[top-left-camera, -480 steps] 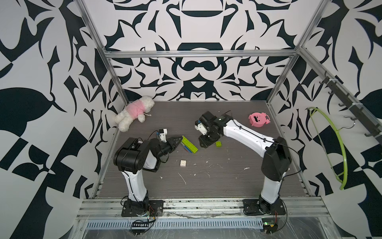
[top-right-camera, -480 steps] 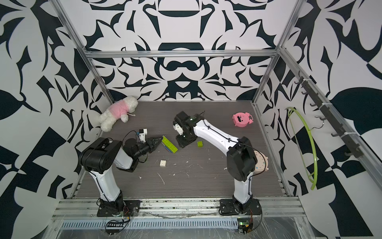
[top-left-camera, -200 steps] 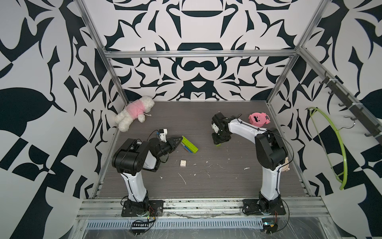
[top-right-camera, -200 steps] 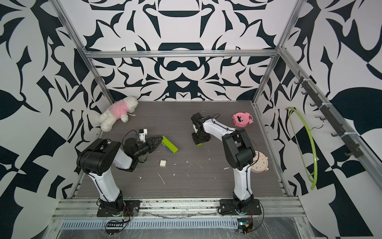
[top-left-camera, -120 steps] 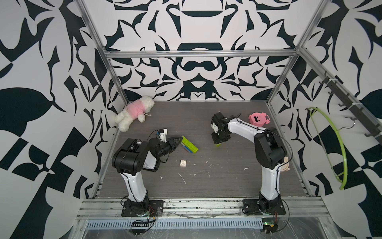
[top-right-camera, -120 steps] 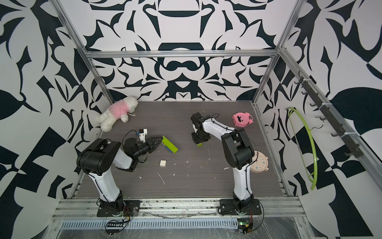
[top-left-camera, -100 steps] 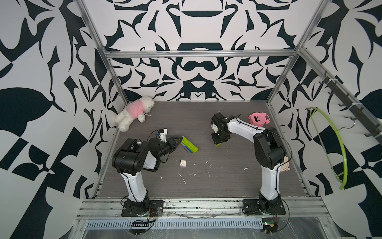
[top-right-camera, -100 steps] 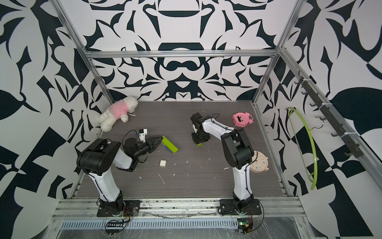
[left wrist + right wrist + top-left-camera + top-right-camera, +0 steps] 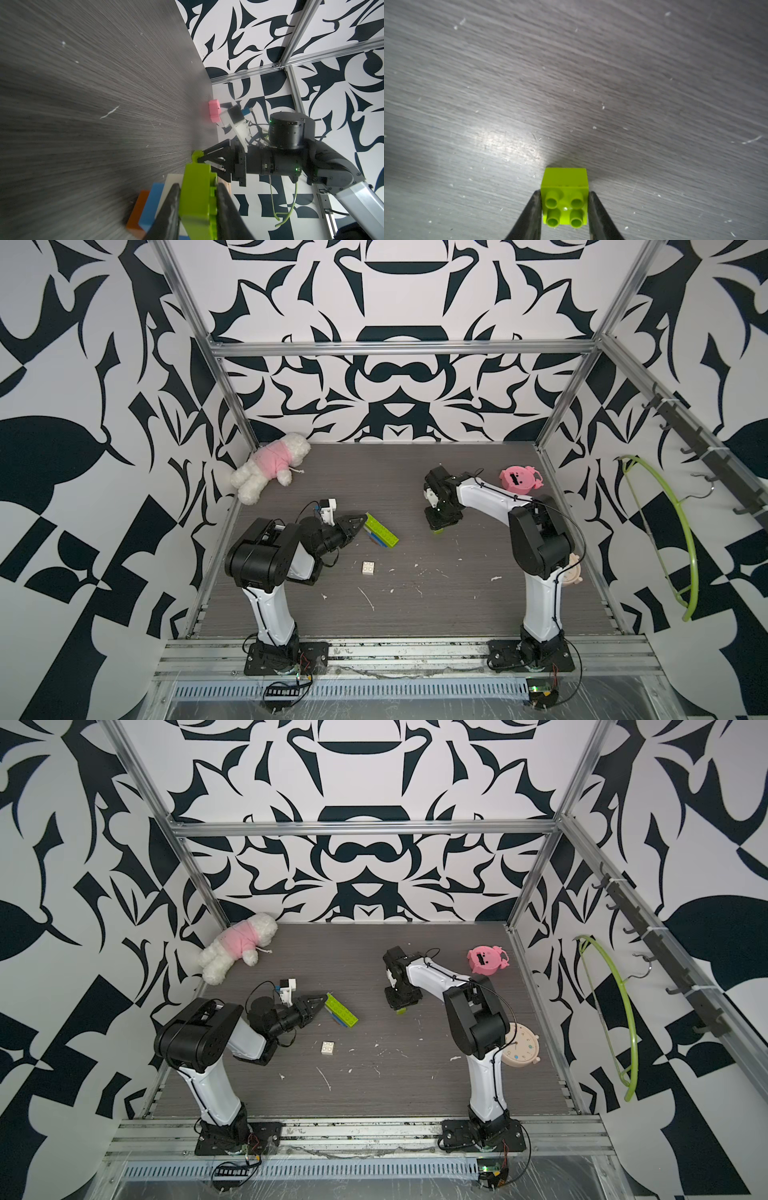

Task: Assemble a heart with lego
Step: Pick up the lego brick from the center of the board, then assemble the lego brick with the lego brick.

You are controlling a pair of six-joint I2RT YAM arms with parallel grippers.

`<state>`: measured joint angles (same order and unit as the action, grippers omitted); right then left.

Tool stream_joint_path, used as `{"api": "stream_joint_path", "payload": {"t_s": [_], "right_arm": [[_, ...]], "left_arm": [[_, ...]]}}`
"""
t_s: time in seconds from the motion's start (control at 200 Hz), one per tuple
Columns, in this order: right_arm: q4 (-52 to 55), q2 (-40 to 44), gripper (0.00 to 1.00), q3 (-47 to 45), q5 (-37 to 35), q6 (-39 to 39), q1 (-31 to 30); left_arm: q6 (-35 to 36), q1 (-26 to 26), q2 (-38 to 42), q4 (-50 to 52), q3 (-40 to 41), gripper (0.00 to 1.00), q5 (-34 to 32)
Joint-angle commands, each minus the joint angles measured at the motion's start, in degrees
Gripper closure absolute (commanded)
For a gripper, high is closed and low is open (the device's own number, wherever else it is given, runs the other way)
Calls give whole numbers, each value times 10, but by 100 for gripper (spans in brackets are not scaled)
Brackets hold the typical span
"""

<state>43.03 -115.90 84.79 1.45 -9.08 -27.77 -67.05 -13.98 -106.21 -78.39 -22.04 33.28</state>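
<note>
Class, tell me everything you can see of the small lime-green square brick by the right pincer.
The small lime-green square plastic brick is glossy, with four round hollow studs on top. It sits upright on the grey wood-grain tabletop, apart from other bricks. The right pincer's two black fingers lie against its opposite sides.

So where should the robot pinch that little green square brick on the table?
Pinch its two flat opposite side walls, coming straight down from above. The small green brick sits flat with four studs up, so those sides are smooth and parallel. The right gripper has a finger against each one.
</note>
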Motion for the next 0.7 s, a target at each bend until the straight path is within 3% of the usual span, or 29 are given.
{"api": "stream_joint_path", "payload": {"t_s": [0.0, 0.12, 0.465, 0.695], "right_arm": [[10, -1, 65, 17, 7, 2, 1], [-2, 22, 72, 6, 31, 13, -1], [19, 141, 75, 34, 112, 97, -77], [52, 127, 75, 85, 132, 97, -126]], "left_arm": [[22, 1, -6, 41, 9, 75, 1], [22, 1, -6, 39, 10, 75, 1], [20, 1, -14, 34, 9, 76, 0], [14, 2, -24, 22, 8, 76, 1]]}}
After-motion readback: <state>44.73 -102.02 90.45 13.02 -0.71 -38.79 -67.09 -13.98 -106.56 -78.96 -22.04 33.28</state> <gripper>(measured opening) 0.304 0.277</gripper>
